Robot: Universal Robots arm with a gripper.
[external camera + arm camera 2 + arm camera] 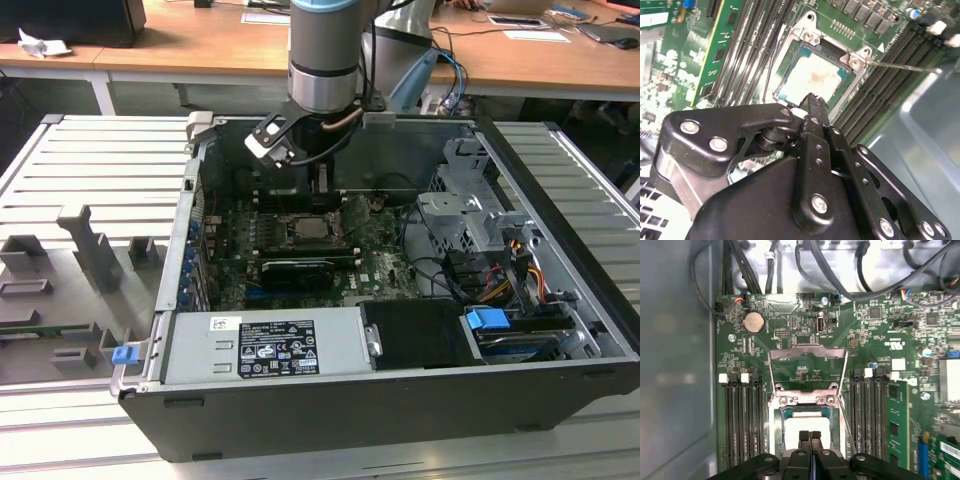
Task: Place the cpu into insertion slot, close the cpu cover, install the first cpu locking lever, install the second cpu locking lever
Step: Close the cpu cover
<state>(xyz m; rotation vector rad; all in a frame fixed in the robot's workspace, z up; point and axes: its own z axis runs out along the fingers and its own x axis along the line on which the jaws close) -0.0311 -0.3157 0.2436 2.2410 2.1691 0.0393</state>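
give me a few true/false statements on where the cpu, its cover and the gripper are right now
1. The cpu lies in the insertion slot. True.
2. The cpu cover is shut down over the cpu. False: it is swung back open, leaving the cpu's top bare.
3. The gripper has its fingers spread wide. False: they are pressed together, over the cpu.
4. Long memory slots flank the insertion slot on both sides. True.

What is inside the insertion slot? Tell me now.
The cpu lies in the insertion slot, pale top up. The shut gripper covers one edge of it; whatever is beneath the cpu is hidden.
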